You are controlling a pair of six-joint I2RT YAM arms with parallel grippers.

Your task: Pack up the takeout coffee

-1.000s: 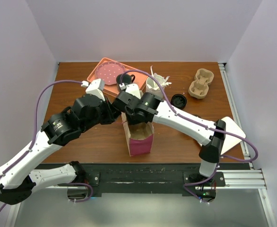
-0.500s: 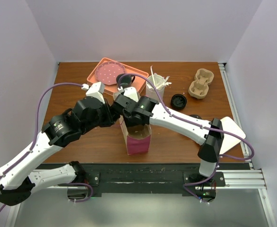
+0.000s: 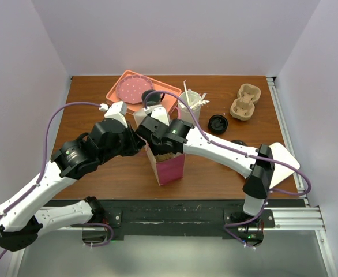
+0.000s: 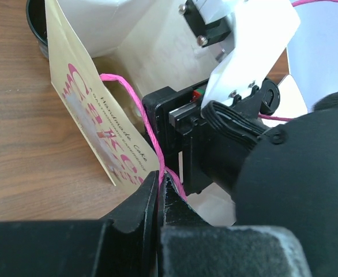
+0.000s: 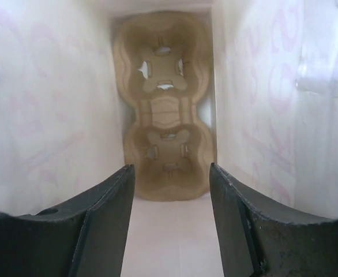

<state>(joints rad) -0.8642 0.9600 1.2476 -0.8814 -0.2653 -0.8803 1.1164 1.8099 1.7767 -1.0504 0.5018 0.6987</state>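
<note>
A pink paper bag (image 3: 172,170) stands open at the table's middle. My left gripper (image 3: 141,141) is shut on the bag's pink string handle (image 4: 135,104), with its tips (image 4: 159,176) pinching the string beside the printed bag side (image 4: 94,109). My right gripper (image 3: 162,149) reaches into the bag's mouth. It is open and empty (image 5: 170,167) above a brown cardboard cup carrier (image 5: 166,115) on the bag's floor. A round black lid lies on the table right of the bag; no lettering shows from above.
A pink tray (image 3: 118,86) with a dotted plate (image 3: 134,88) sits at the back, a dark cup (image 3: 151,98) at its edge. A white cup with stirrers (image 3: 191,103), a second carrier (image 3: 245,103) and a white sheet (image 3: 284,156) lie to the right.
My right gripper has stayed in the bag's mouth. The bag has tilted and shifted slightly. My left gripper has kept its hold on the handle.
</note>
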